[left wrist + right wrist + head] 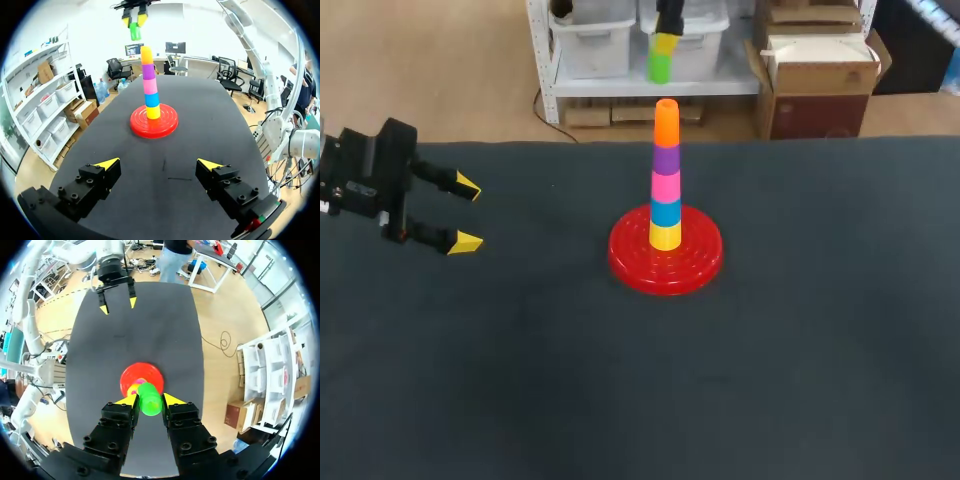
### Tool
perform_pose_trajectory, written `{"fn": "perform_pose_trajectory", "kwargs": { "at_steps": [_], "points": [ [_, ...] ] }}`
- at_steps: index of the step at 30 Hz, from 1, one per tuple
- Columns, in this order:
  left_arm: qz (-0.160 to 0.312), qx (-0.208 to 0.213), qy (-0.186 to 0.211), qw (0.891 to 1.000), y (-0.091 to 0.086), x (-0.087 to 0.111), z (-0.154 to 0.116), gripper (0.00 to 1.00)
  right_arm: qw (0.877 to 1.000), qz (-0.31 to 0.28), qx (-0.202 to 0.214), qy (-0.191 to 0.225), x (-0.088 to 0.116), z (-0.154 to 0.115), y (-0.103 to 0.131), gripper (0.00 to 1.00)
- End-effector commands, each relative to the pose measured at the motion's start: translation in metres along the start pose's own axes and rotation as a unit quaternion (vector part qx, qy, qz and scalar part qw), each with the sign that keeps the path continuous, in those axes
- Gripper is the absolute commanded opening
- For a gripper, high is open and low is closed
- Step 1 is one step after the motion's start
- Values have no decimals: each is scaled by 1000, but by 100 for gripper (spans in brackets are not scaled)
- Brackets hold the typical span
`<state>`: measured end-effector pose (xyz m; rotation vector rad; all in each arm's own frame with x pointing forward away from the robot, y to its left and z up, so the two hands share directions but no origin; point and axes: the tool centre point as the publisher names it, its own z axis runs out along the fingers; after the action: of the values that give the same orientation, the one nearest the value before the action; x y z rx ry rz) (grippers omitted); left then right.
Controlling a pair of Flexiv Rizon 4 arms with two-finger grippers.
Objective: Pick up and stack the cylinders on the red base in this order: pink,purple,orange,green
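Right gripper point(150, 400) is clamped on the green cylinder point(149, 399), one finger on each side of it; it's held high, well clear of the stack; directly under the gripper is the red base point(141, 375), with a sliver of the stack showing just beside the green piece, so I judge I'm nearly but not exactly over the axis.

Stack on the base reads, from the top: orange cylinder point(666, 120), purple cylinder point(666, 158), pink cylinder point(666, 186), then a blue cylinder point(666, 212) and a yellow cylinder point(666, 236) lowest; so pink, purple and orange are done and green is the last step, in hand.

Next move as I see it: trim the lateral offset until green sits over the orange top, descend straight, release only once it's seated; the tower is tall and narrow, so a side nudge could tip it.

Left gripper point(467, 214) is far across the counter point(800, 350) from my right one, fingers apart, holding nothing.
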<state>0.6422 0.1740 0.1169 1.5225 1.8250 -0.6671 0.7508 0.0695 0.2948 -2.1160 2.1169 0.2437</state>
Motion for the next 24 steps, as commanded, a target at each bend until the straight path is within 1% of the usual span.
{"fn": "perform_pose_trajectory", "kwargs": {
  "at_steps": [1, 4, 9, 14, 15, 17, 20, 22, 24],
  "points": [
    [1, 1, -1, 1000, 1, 1, 0, 100, 994, -2, 96, -49, 12, 10, 21, 0],
    [1, 1, -1, 1000, 1, 1, 0, 100, 995, -6, 93, -41, 11, 17, 22, 0],
    [1, 1, -1, 1000, 1, 1, 0, 100, 995, -14, 101, -19, 10, 29, 18, 0],
    [1, 1, -1, 1000, 1, 1, 0, 100, 994, -24, 104, -8, 10, 32, 19, 0],
    [1, 1, -1, 1000, 1, 1, 0, 100, 993, -30, 112, -1, 11, 33, 19, 0],
    [1, 1, -1, 1000, 1, 1, 0, 100, 993, -34, 111, 4, 12, 34, 19, 0],
    [1, 1, -1, 1000, 1, 1, 0, 100, 987, -62, 142, 31, 13, 37, 21, 0],
    [1, 1, -1, 1000, 1, 1, 0, 100, 987, -68, 140, 35, 11, 39, 23, 0],
    [1, 1, -1, 1000, 1, 1, 0, 100, 985, -82, 148, 44, 9, 41, 25, 0]
  ]
}}
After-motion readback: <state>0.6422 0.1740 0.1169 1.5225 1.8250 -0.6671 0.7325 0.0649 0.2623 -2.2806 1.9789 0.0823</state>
